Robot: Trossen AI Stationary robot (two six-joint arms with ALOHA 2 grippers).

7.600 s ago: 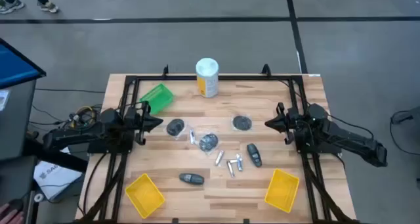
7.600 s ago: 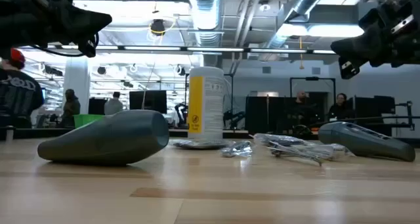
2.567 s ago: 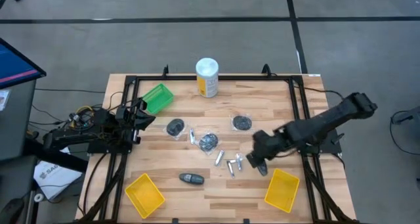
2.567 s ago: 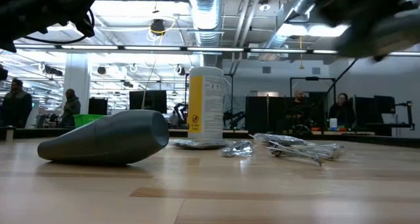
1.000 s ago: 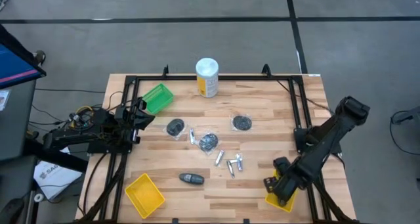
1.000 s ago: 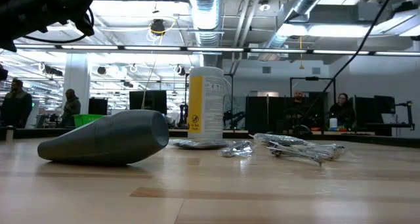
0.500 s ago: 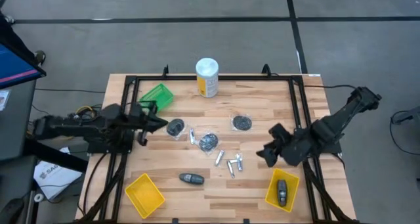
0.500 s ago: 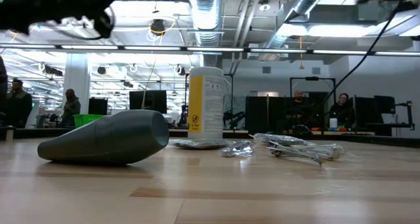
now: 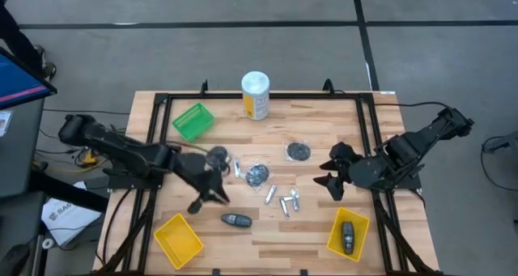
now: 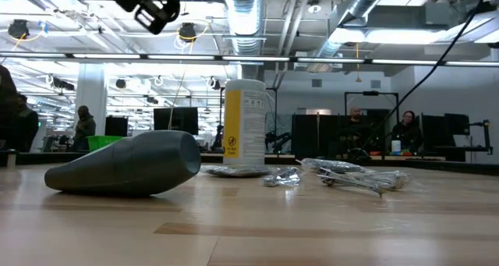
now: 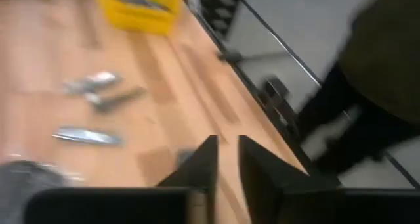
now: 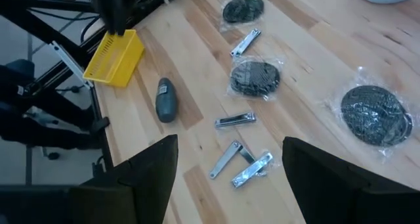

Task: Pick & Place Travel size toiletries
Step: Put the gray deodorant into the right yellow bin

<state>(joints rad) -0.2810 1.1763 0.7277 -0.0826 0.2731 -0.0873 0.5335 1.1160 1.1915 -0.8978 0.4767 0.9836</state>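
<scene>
Lying in the yellow bin [image 9: 357, 221] at the table's [image 9: 324, 122] five o'clock corner, one dark pod [image 9: 347, 235] is home. Its twin [image 9: 236, 220] waits on the bare wood near six o'clock.

Your left gripper [image 9: 207, 197] hangs just above and to the nine o'clock side of that second pod. It is nearly closed, just starting to open, and empty. Your right gripper [image 9: 332, 173] sits released and empty at about four o'clock, just beyond the filled bin.

The likely trouble is the pod's rounded shell. If you close off-centre, it may squirt sideways or roll toward the six o'clock edge. A fast descent could also sweep the left arm across the nearest disc [image 9: 217, 156], which lies close beside it.

The count:
- Two pods, one binned and one loose.
- Three grey discs, the other two at centre [image 9: 257, 175] and toward two o'clock [image 9: 299, 151].
- Four small silver clips, one [image 9: 237, 168] between the two nearer discs and three bunched [image 9: 285, 203] just past centre toward five o'clock.
- Two yellow bins, the second [image 9: 178, 237] at seven o'clock.
- One green bin [image 9: 193, 121] at ten o'clock.
- One white-and-yellow canister [image 9: 255, 95] at twelve.
</scene>
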